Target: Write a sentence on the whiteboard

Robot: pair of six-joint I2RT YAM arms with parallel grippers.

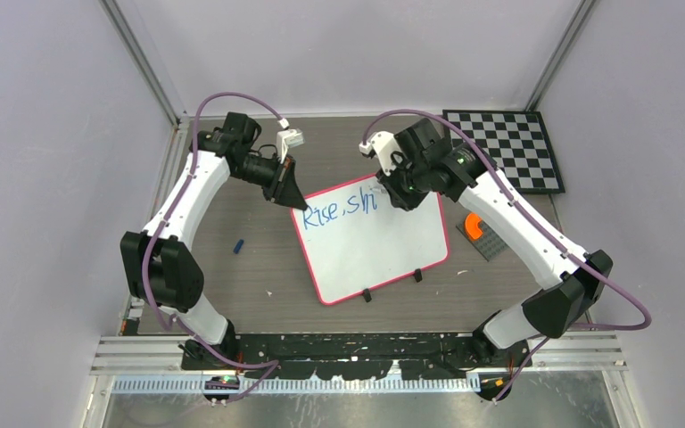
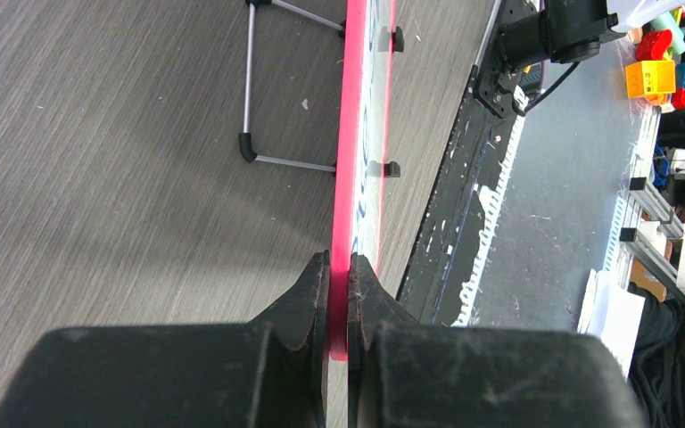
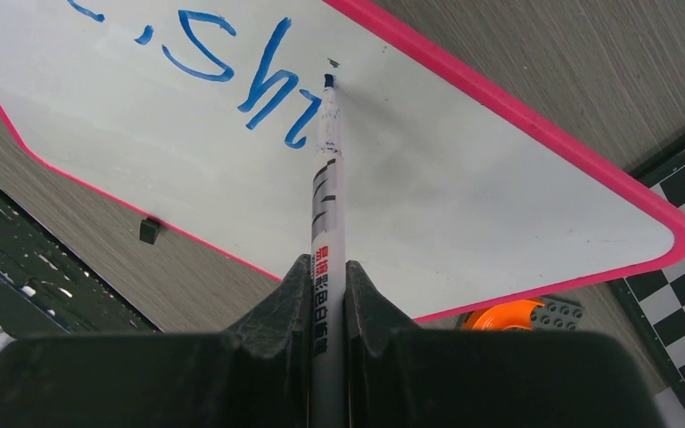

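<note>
Right wrist view: right gripper closed on white-barrelled blue marker, tip at white pink-rimmed whiteboard, mid-table, just beyond unfinished blue handwritten sentence "Rise, shi". Left gripper pinches board rim. Recommended: light even pressure, letters level, board held firm.

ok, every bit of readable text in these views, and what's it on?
"Rise, shi": blue handwritten marker words on the flat white rectangular whiteboard with a red-pink rim; the last letter is unclear.
Red and black print on the barrel of the white marker pen, held in the right gripper: too blurred to read.
Nothing else is legible in any view.
</note>
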